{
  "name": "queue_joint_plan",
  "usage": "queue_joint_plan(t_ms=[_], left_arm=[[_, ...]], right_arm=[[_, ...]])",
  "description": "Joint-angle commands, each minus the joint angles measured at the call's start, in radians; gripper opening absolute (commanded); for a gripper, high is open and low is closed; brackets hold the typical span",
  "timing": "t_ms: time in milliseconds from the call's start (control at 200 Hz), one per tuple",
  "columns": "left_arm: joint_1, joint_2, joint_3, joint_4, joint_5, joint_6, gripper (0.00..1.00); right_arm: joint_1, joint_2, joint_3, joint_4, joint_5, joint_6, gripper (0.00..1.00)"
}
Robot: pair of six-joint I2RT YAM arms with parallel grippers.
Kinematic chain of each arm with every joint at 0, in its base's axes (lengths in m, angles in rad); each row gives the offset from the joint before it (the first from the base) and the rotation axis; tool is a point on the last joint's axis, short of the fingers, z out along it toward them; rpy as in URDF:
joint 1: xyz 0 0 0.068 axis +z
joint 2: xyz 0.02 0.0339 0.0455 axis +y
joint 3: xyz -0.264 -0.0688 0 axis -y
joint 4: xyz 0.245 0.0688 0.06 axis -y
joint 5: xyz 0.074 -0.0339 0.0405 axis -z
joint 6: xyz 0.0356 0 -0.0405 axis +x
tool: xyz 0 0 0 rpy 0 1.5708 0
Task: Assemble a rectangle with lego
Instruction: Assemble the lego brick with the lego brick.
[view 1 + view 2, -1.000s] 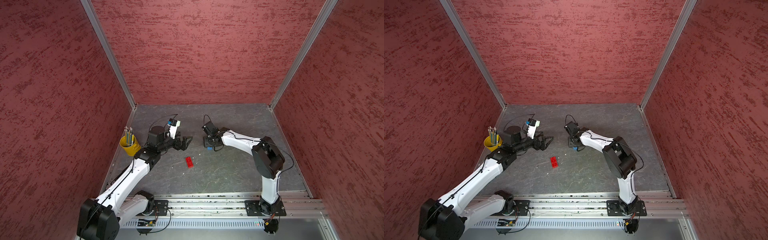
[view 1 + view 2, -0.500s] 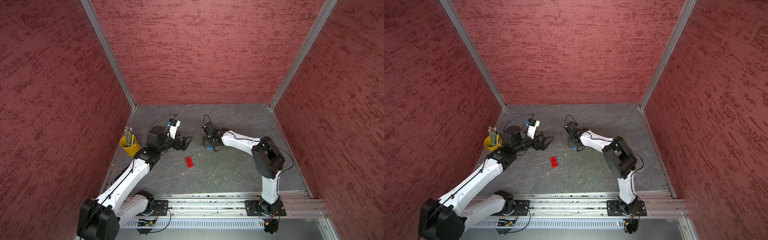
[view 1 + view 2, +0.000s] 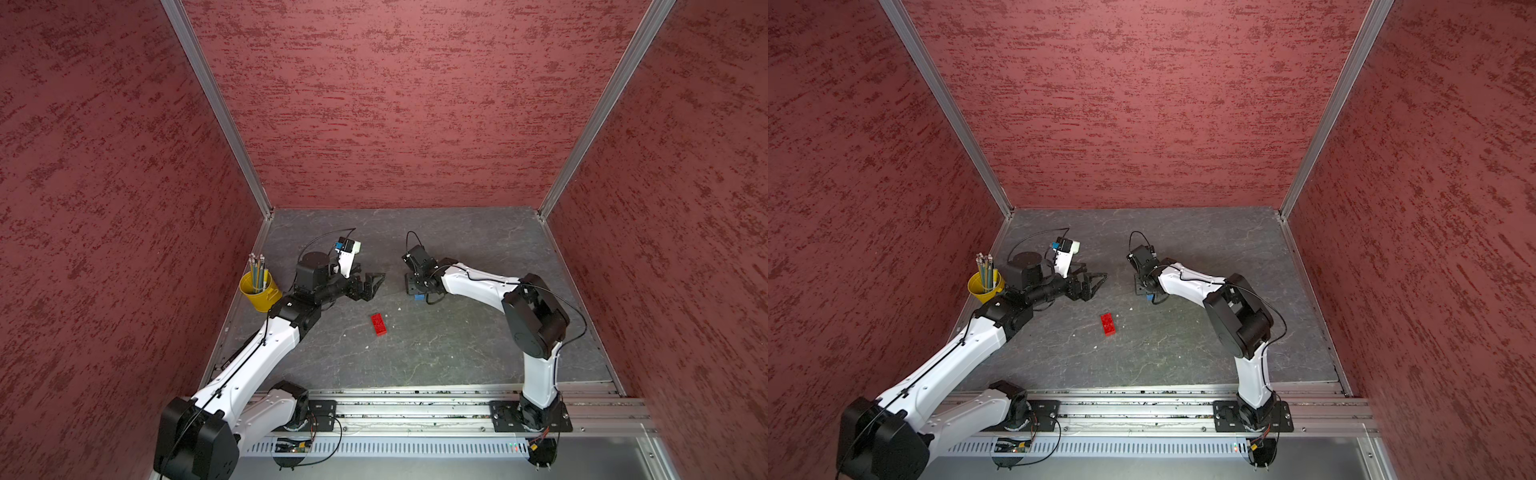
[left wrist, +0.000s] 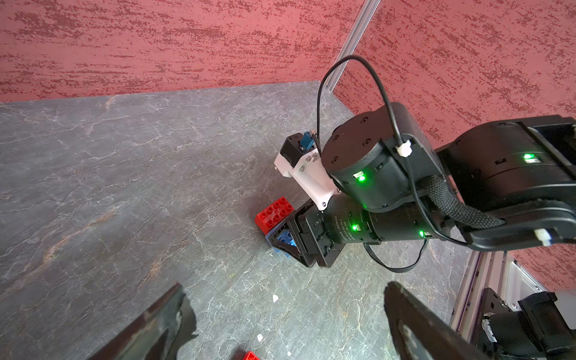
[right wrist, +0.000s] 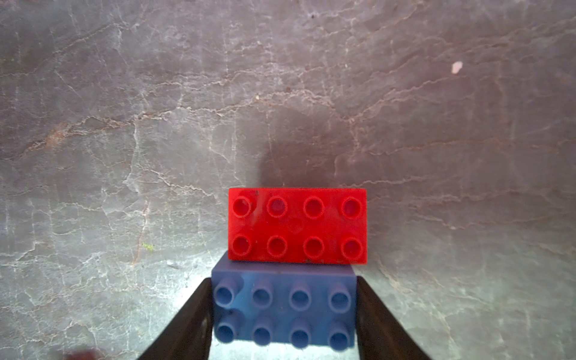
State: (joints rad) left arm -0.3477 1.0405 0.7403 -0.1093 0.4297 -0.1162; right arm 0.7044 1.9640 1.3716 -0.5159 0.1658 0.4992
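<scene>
Around the workspace stand red textured walls [image 3: 395, 104], and between them lies a grey stone-patterned tabletop [image 3: 457, 353]. Along its near edge runs an aluminium rail [image 3: 415, 409] carrying both arm bases. From there the white-and-black left arm [image 3: 266, 353] reaches toward the table's middle; its left gripper [image 3: 374, 286] hovers above the surface, jaws spread wide with nothing between them. The white-and-black right arm [image 3: 478, 284] bends in from the other side, its right gripper [image 5: 282, 280] low at the table, facing the left one across a bare gap. Beside the left arm's wrist, near the wall, stands a yellow cylindrical cup [image 3: 258, 293] with a bunch of pencils [image 3: 257, 266] upright in it. The right gripper's fingers [image 5: 193, 311] press on the two short ends of a blue studded plastic brick [image 5: 283, 305], studs up. A red studded plastic brick [image 5: 297, 226] meets the blue one's far long side and overlaps that edge, long sides parallel; whether it sits on the blue studs I cannot tell. A second red studded brick [image 3: 378, 324] lies alone on the table, nearer the rail, between the two arms and apart from both grippers. A few small white specks [image 3: 399, 309] dot the surface near it.
</scene>
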Motion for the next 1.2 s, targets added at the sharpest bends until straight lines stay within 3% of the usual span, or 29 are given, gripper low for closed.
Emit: queue_joint_plan(t_ms=[0,1197], left_arm=[[0.007,-0.006,-0.009,0.000,0.014,0.013,1.00],[0.007,0.003,-0.010,0.000,0.013,0.013,1.00]], right_arm=[[0.007,0.056,-0.050,-0.026,0.007,-0.010,0.58],[-0.005,-0.011,-0.083,-0.004,0.042,-0.027,0.59]])
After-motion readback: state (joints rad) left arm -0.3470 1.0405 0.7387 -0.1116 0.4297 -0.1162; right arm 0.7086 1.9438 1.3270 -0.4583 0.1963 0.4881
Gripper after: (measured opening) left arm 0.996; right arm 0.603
